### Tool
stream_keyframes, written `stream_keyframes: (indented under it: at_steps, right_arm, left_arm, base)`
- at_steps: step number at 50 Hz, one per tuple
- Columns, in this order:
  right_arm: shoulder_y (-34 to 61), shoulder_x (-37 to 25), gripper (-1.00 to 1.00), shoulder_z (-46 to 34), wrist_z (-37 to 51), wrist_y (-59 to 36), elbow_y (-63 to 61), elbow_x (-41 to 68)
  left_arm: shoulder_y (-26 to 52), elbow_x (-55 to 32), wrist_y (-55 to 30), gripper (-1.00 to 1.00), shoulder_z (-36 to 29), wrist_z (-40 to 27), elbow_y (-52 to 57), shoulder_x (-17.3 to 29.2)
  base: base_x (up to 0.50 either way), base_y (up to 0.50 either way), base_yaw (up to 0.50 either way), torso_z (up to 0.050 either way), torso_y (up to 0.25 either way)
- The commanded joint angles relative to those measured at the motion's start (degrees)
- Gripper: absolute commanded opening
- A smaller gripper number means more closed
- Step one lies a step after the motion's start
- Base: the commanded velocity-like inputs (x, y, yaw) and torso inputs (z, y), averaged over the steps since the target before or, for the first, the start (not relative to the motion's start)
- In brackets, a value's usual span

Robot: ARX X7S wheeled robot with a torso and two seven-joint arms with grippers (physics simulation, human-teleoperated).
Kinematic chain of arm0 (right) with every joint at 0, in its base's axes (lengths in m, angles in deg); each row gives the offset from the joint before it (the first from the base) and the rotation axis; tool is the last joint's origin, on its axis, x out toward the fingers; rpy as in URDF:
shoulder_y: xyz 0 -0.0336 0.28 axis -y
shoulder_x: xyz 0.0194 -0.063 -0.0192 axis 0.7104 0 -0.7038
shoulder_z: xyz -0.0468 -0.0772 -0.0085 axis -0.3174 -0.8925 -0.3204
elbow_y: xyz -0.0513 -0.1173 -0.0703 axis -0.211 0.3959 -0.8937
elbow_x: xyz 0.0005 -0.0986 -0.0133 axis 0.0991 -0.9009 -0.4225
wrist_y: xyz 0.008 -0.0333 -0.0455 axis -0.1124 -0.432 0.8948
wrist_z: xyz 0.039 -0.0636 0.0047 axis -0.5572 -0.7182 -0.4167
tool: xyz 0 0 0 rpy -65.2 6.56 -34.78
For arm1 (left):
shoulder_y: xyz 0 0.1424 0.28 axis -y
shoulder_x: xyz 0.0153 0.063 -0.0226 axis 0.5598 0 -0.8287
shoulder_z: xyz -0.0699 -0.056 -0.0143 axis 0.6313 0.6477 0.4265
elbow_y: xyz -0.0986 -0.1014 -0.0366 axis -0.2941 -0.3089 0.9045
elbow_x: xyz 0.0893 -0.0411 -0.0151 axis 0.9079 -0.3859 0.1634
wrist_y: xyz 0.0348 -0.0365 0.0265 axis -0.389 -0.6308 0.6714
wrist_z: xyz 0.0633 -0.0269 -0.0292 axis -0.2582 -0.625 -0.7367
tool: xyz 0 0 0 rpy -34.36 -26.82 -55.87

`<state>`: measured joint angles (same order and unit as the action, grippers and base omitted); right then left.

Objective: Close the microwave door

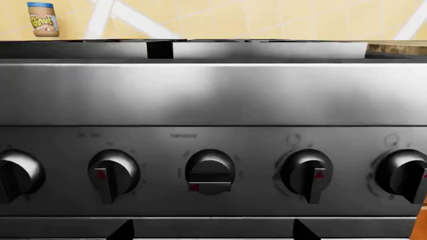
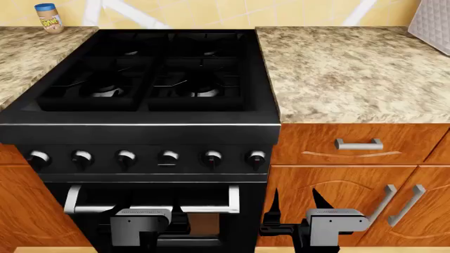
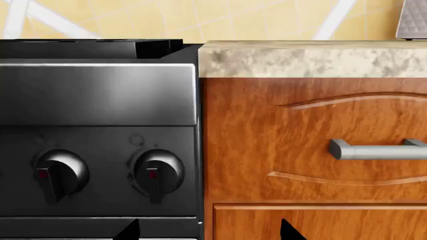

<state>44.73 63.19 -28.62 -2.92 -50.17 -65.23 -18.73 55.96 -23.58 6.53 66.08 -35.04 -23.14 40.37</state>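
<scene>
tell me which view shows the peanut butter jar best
The left wrist view: the peanut butter jar shows larger, its label plain. The head view has it smaller; the right wrist view misses it.

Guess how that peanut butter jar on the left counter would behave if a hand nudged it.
The peanut butter jar stands upright and looks taller than wide, so a high push would probably tip it. Its round body would then likely roll on the flat granite counter. The smooth labelled wall may be slippery to grip.

My views are bright, evenly lit and sharp, with no blur. Soft glare streaks the stove's steel panel (image 1: pixel 213 92); its knobs (image 1: pixel 210 171) catch highlights.
</scene>
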Motion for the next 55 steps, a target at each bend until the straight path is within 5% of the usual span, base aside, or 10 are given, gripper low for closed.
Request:
stream_keyframes:
  at_steps: [1,15,23,40,51,53,55]
  right_arm:
    - [0.5,-0.9,1.0,-1.1,1.1,0.9,1.3,0.9]
    - [-0.5,-3.0,1.0,-3.0,3.4,-0.8,-1.0,4.3]
    - [0.3,-4.2,1.0,-4.2,4.7,-5.8,-4.5,4.1]
    - [6.9,-7.3,1.0,-4.4,7.3,-32.5,-31.7,7.3]
    - [25.9,-7.8,1.0,-1.6,9.8,-64.5,-53.7,13.3]
    - [32.0,-7.5,1.0,-0.7,10.0,-72.1,-57.1,14.8]
    - [38.2,-7.1,1.0,-0.1,10.3,-78.7,-59.6,16.2]
  left_arm:
    - [0.2,-0.9,0.2,1.0,-1.1,-1.0,-0.4,0.9]
    - [0.4,-3.2,0.2,1.0,-3.4,-3.9,-1.0,2.9]
    - [1.4,-2.1,-7.0,1.0,-4.8,-6.1,3.5,3.7]
    - [12.8,-5.8,-42.1,1.0,-5.0,-8.5,35.1,5.4]
    - [40.4,-11.9,-86.8,1.0,0.3,-8.9,59.6,3.3]
    - [45.6,-18.9,-90.0,1.0,3.3,-12.6,59.6,4.5]
    - [51.6,-36.1,-90.0,1.0,10.3,-27.7,55.4,10.0]
  base:
    - [0.0,0.0,0.0,0.0,0.0]
    - [0.0,0.0,0.0,0.0,0.0]
    - [0.0,0.0,0.0,0.0,0.0]
    - [0.0,0.0,0.0,0.0,0.0]
    - [0.0,0.0,0.0,0.0,0.0]
    - [0.0,0.0,0.0,0.0,0.0]
    - [0.0,0.0,0.0,0.0,0.0]
